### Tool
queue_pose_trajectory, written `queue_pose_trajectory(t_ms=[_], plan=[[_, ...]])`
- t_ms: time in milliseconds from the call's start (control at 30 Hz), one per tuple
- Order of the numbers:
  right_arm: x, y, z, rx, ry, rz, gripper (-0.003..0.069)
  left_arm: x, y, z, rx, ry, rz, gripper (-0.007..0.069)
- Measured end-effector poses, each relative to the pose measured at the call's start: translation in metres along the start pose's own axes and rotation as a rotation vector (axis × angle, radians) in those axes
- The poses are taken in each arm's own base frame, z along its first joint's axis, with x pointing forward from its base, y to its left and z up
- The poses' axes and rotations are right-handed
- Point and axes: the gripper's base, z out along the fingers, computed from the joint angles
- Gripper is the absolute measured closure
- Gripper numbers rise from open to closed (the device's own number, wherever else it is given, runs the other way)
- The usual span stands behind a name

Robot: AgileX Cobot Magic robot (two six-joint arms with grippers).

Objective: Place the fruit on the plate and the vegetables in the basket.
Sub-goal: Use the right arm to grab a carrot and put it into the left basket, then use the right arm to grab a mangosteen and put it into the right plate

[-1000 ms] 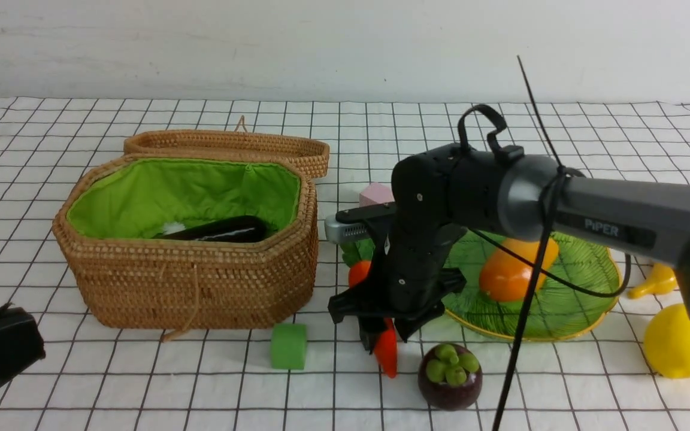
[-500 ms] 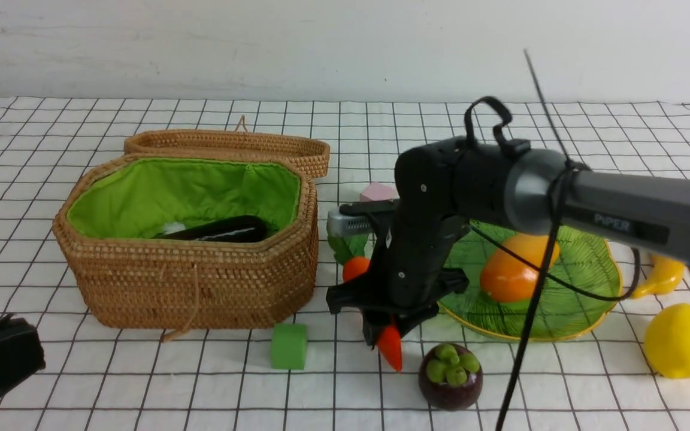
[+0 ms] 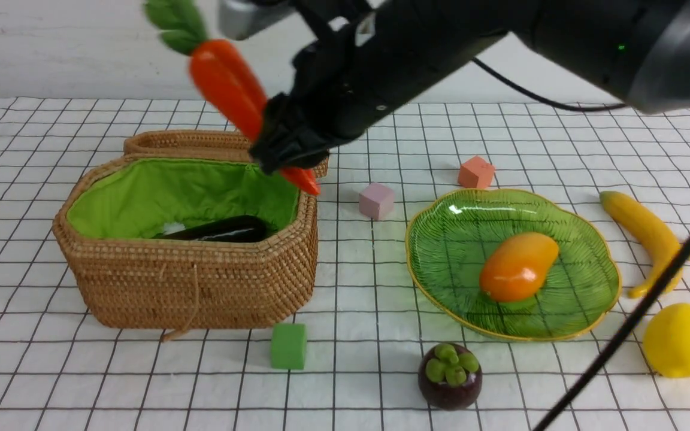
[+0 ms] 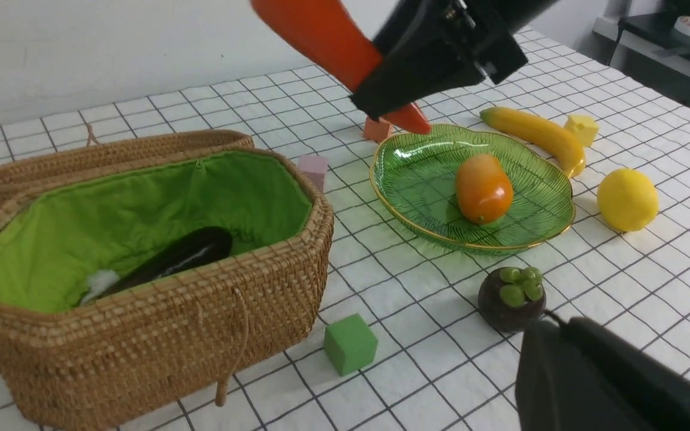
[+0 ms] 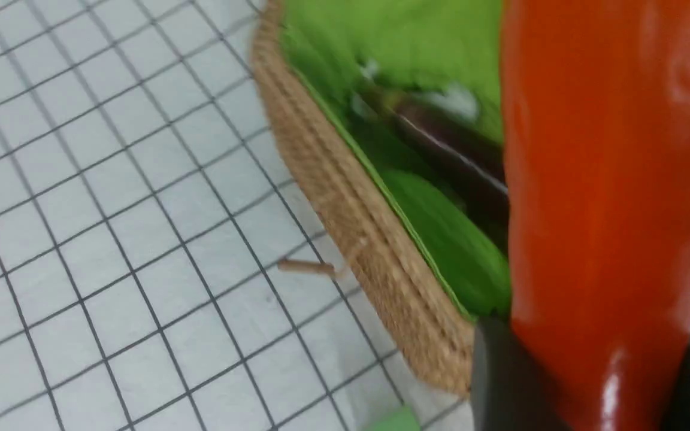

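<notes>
Right hand [image 3: 285, 140] around raised carrot [image 3: 228, 84]

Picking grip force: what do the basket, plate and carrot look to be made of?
Basket: matte woven wicker, strands visible; cloth lining, folds showing.
Plate: glossy, translucent green, probably glass, maybe plastic.
Carrot: smooth, sharp highlights; likely plastic or coated foam.

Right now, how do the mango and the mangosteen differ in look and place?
The mango is orange and oval; the mangosteen is round and dark purple. The mango shows no cap, while the mangosteen has a green one. The mango lies on the green plate, whereas the mangosteen sits on the white gridded surface. Both are fruit with shiny skins.
</notes>
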Motion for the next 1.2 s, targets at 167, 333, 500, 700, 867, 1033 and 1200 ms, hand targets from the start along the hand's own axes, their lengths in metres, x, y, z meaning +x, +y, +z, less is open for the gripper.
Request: queue_pose_trajectory(t_ms=[167,333,500,700,867,1033,1200], plan=[[0.001,0.003,0.048,-0.007,-0.055,-0.221,0.0380,0.001,0.000,0.000,-0.005,0.012,-0.027,0.0632],[0.012,-0.005,0.076,0.047,-0.055,-0.251,0.0265,0.003,0.001,0.000,-0.012,0.033,-0.031,0.0631],[0.009,-0.009,0.071,0.100,-0.053,-0.229,0.0029,0.004,0.001,0.000,-0.015,0.039,-0.032,0.0629],[0.001,-0.005,0.000,0.157,0.102,-0.001,0.0051,0.004,0.001,0.000,-0.012,0.041,-0.021,0.0627],[0.006,-0.004,-0.087,0.278,0.258,0.204,0.0353,0.006,-0.001,0.000,0.013,0.062,0.075,0.0627],[0.036,-0.006,-0.110,0.326,0.314,0.409,0.0602,0.007,-0.004,0.000,0.051,0.074,0.120,0.0624],[0.107,0.013,-0.107,0.344,0.514,0.623,0.0624,0.009,-0.009,-0.001,0.107,0.088,0.157,0.0624]])
